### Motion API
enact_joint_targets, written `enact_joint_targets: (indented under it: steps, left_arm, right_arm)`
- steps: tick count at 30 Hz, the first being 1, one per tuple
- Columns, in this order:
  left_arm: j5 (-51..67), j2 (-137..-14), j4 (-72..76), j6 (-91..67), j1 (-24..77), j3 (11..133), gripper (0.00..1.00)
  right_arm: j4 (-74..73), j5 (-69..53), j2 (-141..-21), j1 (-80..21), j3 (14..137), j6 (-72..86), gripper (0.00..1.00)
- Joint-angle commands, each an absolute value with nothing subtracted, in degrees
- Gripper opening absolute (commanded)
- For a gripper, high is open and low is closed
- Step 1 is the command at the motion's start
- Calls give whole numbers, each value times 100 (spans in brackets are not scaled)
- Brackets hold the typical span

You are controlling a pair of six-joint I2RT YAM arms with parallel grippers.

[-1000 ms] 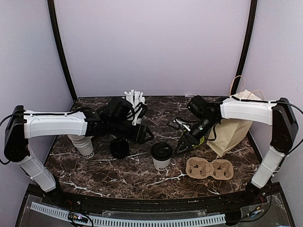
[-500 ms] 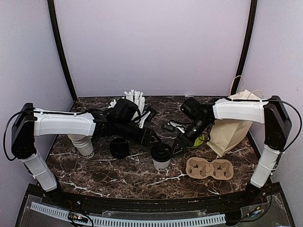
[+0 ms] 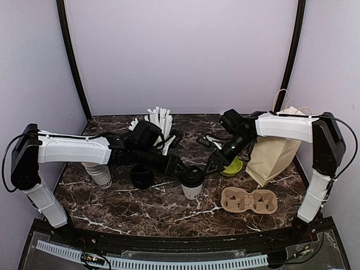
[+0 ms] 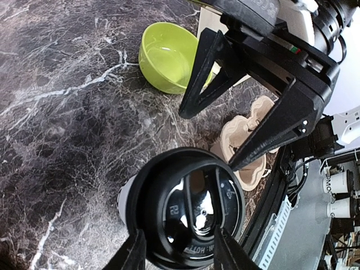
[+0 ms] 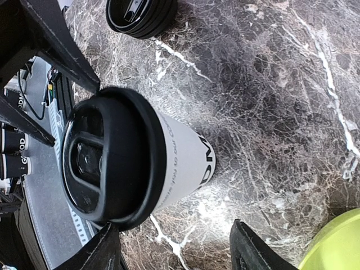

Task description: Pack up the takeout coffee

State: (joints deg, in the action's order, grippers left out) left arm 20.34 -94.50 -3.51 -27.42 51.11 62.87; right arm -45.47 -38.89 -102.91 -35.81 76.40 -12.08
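The takeout coffee (image 3: 192,183) stands upright mid-table, a white paper cup with black lettering and a black lid. My left gripper (image 3: 175,166) comes in from the left, its tips by the lid's edge. In the left wrist view the lid (image 4: 191,205) lies just beyond the left gripper (image 4: 180,250); the jaws are apart and grip nothing. My right gripper (image 3: 212,164) hangs just right of the cup. In the right wrist view the cup (image 5: 185,160) sits ahead of the open right gripper (image 5: 177,253), clear of both fingers. The brown paper bag (image 3: 275,154) stands at the right.
A moulded cup carrier (image 3: 248,201) lies at the front right. A green bowl (image 3: 232,166) sits behind the right gripper. A stack of black lids (image 3: 142,176) and a stack of lidless cups (image 3: 99,172) stand at the left. White straws (image 3: 160,119) stand at the back.
The left gripper has moved in slightly toward the coffee cup, and the right gripper has shifted slightly toward the back. Their jaws have narrowed somewhat. The cup has moved slightly toward the back.
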Motion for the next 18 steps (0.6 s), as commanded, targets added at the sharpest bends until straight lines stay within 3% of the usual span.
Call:
enact_joint_targets:
  steps: [1, 9, 18]
  left_arm:
    - [1753, -9037, -480, -2915, 5132, 6190, 47]
    - [1549, -8773, -409, -3194, 5133, 6110, 48]
    - [1311, -8913, -507, -3546, 5090, 5980, 41]
  right_arm:
    - [-4558, -4140, -10203, -3604, 7705, -1312, 68]
    - [-4674, -4490, -10038, -3604, 7559, -1435, 71]
    - [-4728, -4553, -9931, -3620, 7343, -1435, 79]
